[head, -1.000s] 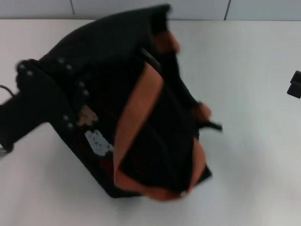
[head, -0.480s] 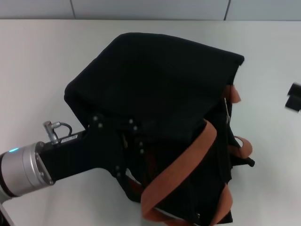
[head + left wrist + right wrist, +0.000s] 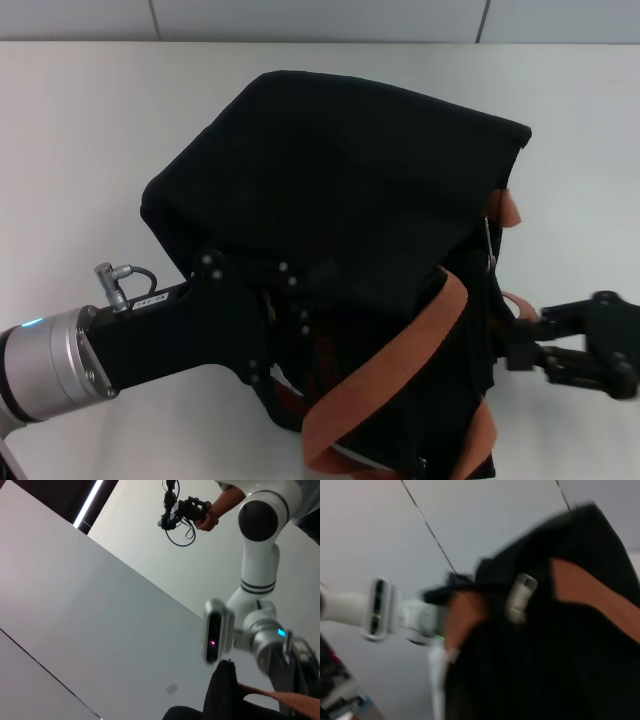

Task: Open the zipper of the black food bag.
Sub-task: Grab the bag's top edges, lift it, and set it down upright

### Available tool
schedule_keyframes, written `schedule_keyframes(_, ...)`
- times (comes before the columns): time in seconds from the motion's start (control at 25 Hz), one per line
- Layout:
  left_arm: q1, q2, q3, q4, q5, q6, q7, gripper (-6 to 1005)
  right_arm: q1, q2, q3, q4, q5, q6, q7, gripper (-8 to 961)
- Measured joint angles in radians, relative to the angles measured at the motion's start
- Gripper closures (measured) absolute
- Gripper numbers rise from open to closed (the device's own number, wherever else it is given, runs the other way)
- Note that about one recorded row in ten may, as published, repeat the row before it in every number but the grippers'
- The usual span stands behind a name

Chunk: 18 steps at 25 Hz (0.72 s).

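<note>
The black food bag (image 3: 350, 190) is tipped over on the white table, its plain underside facing up and its orange-brown handles (image 3: 400, 375) hanging toward the near edge. My left gripper (image 3: 275, 335) is buried in the bag's near left side, shut on the fabric, and its fingertips are hidden. At the bag's right side, a thin silvery piece of the zipper (image 3: 489, 242) shows beside a handle. The pull tab (image 3: 520, 597) appears blurred and close in the right wrist view. My right gripper (image 3: 515, 348) is open, just right of the bag and pointing at it.
The white table (image 3: 80, 120) runs back to a tiled wall. The left wrist view shows a corner of the bag (image 3: 225, 690), the right arm (image 3: 260, 580) and a person's hand holding a device (image 3: 192, 515) above.
A second ago the bag swung over onto its side with my left gripper. Since half a second ago it has barely shifted, and my right gripper has come in from the right edge.
</note>
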Motion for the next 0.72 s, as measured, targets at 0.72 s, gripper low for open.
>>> schedule_keyframes(0.72, -0.071, 0.000, 0.063, -0.102, -0.033, 0.036, 0.005, 903, 0.237, 0.031, -0.074, 0.086, -0.015, 0.430, 0.138, 631)
